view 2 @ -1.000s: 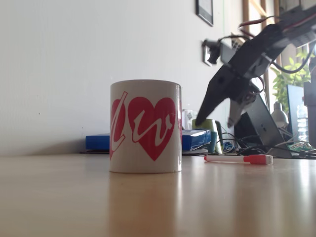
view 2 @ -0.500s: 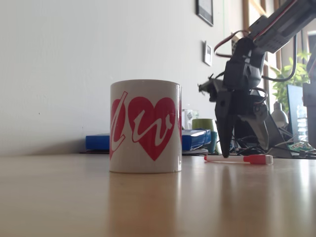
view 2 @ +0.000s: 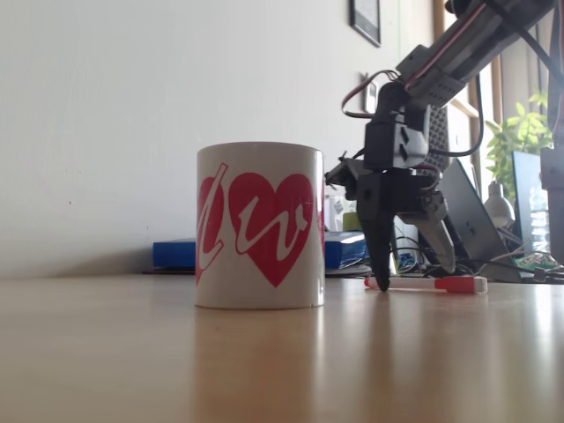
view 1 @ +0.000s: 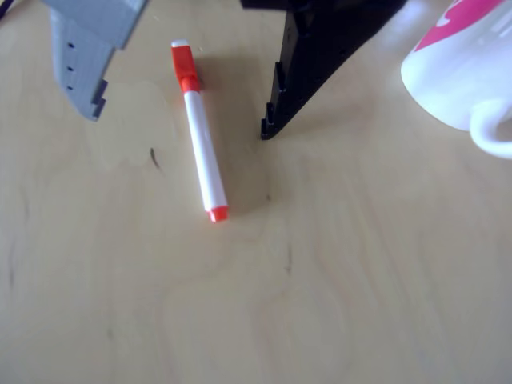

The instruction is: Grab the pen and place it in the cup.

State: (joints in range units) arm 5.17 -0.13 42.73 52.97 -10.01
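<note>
In the other view, the pen (view 1: 200, 132) is seen lying flat on the pale wooden table (view 1: 336, 288), its orange-red cap toward the top of the picture and its small orange-red end plug toward the bottom. The gripper (view 1: 182, 120) is held spread wide above it, with the grey finger (view 1: 80, 64) at the upper left and the black finger (view 1: 308, 68) to the right of the pen, so that the pen lies between the two without being touched by either. The black fingertip is brought down to the table just beside the white barrel. The cup (view 1: 464, 68) is shown at the upper right edge, well apart from the pen, with part of its loop handle and pink marking visible. In the fixed view, the cup (view 2: 259, 226) is seen standing upright on the table (view 2: 264, 370), its red heart with a white squiggle turned to the camera. The pen (view 2: 429, 284) lies on the table to the right of the cup and farther back. The gripper (view 2: 414, 275) is pointed downward over the pen, its jaws parted, with the dark fingertip reaching the table near the pen's left end.
</note>
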